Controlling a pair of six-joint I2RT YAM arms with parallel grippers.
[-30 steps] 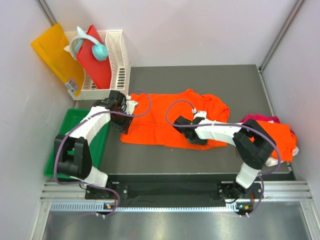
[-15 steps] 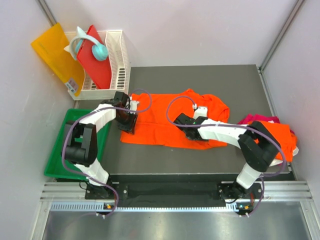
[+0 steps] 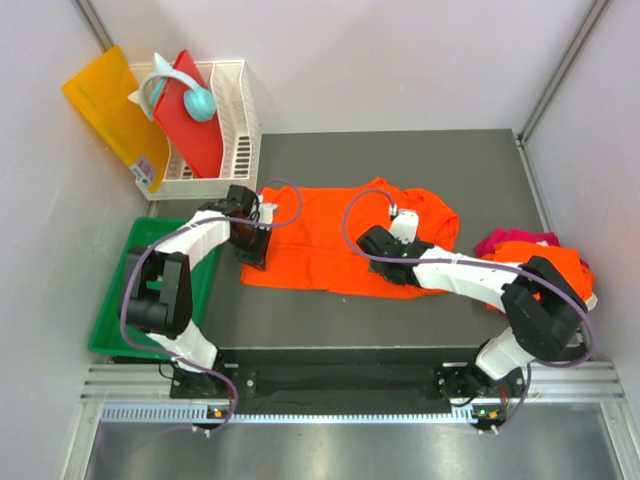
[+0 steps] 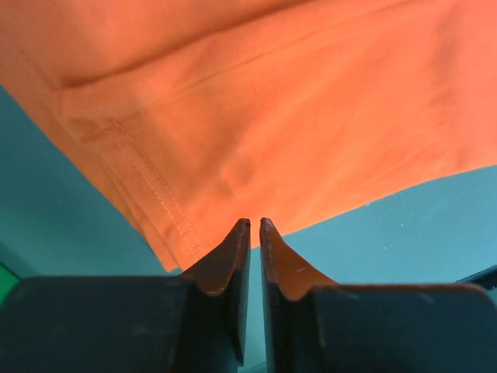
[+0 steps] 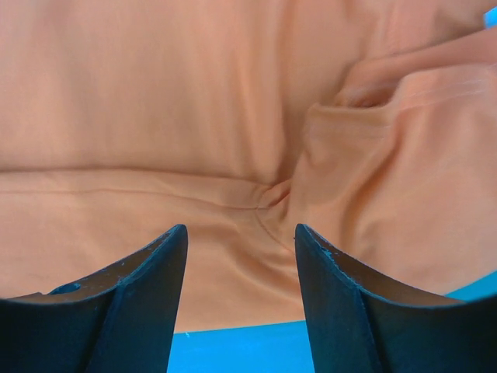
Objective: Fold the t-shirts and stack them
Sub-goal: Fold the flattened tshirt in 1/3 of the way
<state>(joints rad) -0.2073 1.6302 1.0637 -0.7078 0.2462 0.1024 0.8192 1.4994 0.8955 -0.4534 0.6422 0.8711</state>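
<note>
First fold, orange t-shirt (image 3: 320,250) | left gripper (image 4: 253,224) jaws nearly together at hem, left edge of table (image 3: 400,160) | right gripper (image 5: 239,237) jaws apart | next: we need both pinching

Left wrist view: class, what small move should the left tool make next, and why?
Probably a slight lift of the left tool to test its grip. Its jaws stand almost together right at the near edge of the orange t-shirt, and the view does not show whether any cloth is pinched between them.
</note>
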